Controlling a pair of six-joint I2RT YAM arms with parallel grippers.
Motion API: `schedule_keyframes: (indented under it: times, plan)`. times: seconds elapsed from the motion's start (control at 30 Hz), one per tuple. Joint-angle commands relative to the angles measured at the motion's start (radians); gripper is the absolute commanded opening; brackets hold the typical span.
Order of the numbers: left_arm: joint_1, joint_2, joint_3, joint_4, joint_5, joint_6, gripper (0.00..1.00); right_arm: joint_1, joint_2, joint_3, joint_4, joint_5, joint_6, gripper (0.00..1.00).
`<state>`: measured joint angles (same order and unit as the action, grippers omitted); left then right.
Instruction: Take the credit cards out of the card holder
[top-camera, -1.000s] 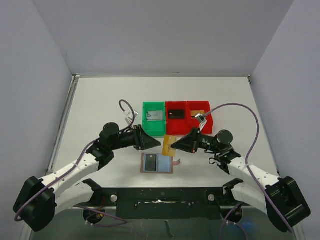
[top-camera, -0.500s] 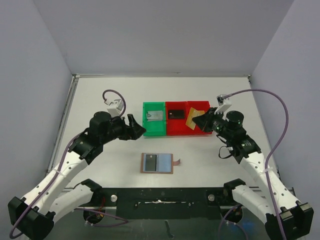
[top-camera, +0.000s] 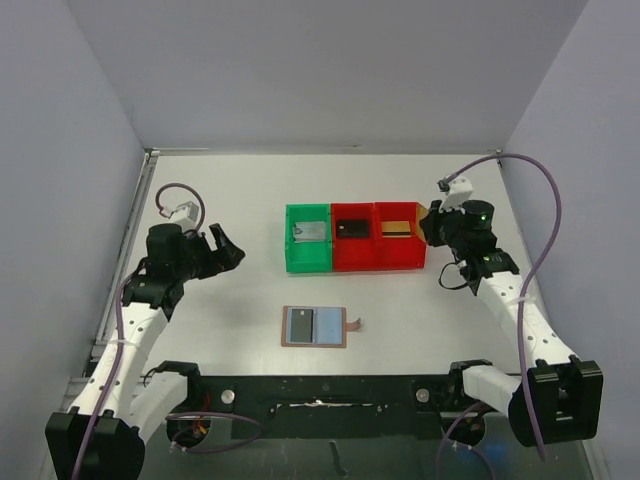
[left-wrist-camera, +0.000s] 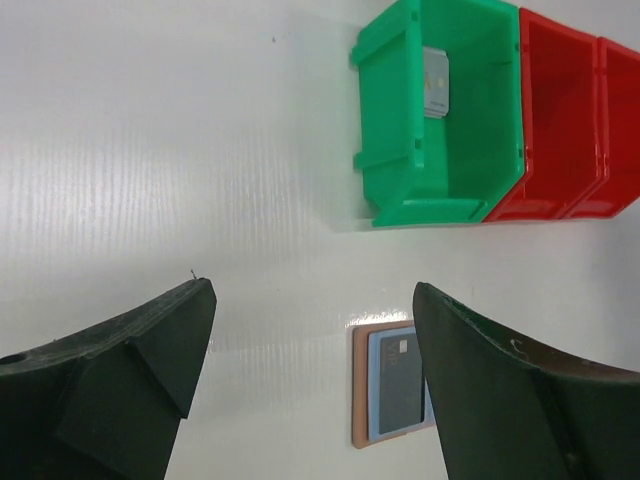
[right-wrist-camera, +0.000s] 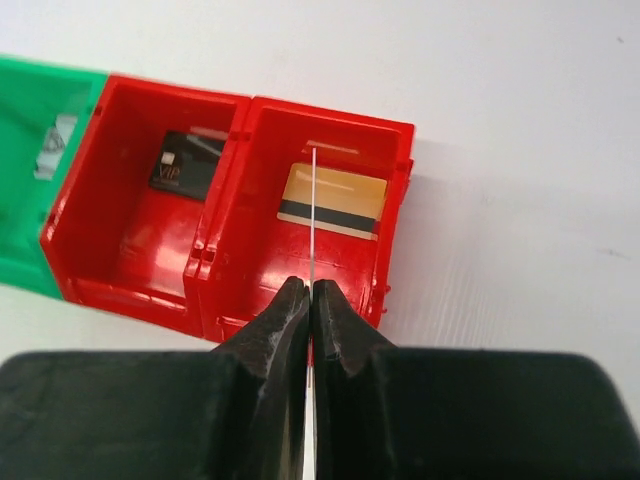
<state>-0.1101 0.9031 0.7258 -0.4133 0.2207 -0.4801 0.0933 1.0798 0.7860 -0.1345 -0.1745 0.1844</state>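
The brown card holder lies open near the front, strap tab on its right, with a dark card in a blue-grey pocket. A silver-grey card lies in the green bin, a black card in the middle red bin and a gold-tan card in the right red bin. My right gripper is shut on a thin card seen edge-on, held over the right red bin's near right edge. My left gripper is open and empty, far left of the bins.
The green bin and two red bins stand in a row at mid-table. The right red bin's wall is just ahead of my right fingers. Walls close the table at the back and both sides.
My right gripper carried a gold-tan card from above the card holder back and right to the right red bin. My left arm drew away to the left, its gripper open.
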Motion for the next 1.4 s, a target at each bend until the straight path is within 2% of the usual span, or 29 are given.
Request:
schedule_keyframes:
  times: [0.0,0.13,0.3,0.43,1.03,1.37]
  plan:
    - [0.007,-0.014,-0.042,0.097,0.082,0.049,0.8,0.08,0.047,0.04,0.066,-0.044,-0.427,0.0]
    - [0.007,0.004,-0.063,0.128,0.154,0.05,0.79,0.122,0.055,0.008,0.082,-0.017,-0.689,0.0]
    - [0.007,0.032,-0.061,0.148,0.176,0.064,0.79,0.123,0.097,-0.015,0.151,-0.081,-0.842,0.0]
    - [0.009,0.034,-0.059,0.144,0.147,0.075,0.78,0.118,0.198,0.033,0.087,-0.09,-0.926,0.0]
    - [0.01,0.041,-0.059,0.138,0.109,0.082,0.77,0.118,0.48,0.146,0.178,-0.04,-1.081,0.0]
    - [0.013,0.026,-0.057,0.13,0.078,0.086,0.77,0.114,0.671,0.296,0.092,-0.019,-1.19,0.02]
